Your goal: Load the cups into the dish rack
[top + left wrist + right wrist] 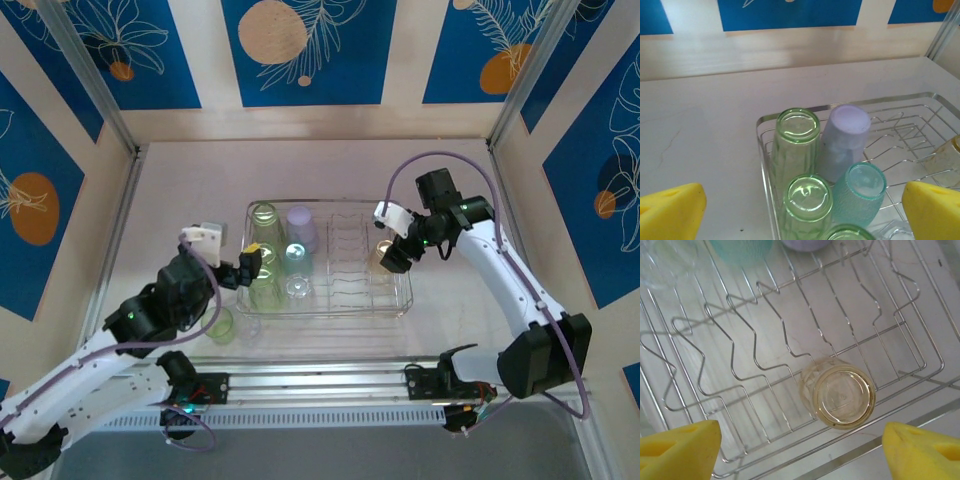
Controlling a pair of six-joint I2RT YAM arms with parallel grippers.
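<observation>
The right gripper (801, 437) stands spread wide. The amber cup (842, 397) sits in the rack (340, 313) between its pads, and neither pad touches it, so I judge this to be the approach before the grasp. The left gripper (804, 207), also spread and empty, hangs over the green, teal and lilac cups. A green cup (218, 325) sits on the table behind it. Fetching that one next calls for drawing back and lowering around it.

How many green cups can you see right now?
4. Three green cups line the dish rack's left end, far to near. The fourth stands on the table off its near-left corner. The left arm may hide others.
</observation>
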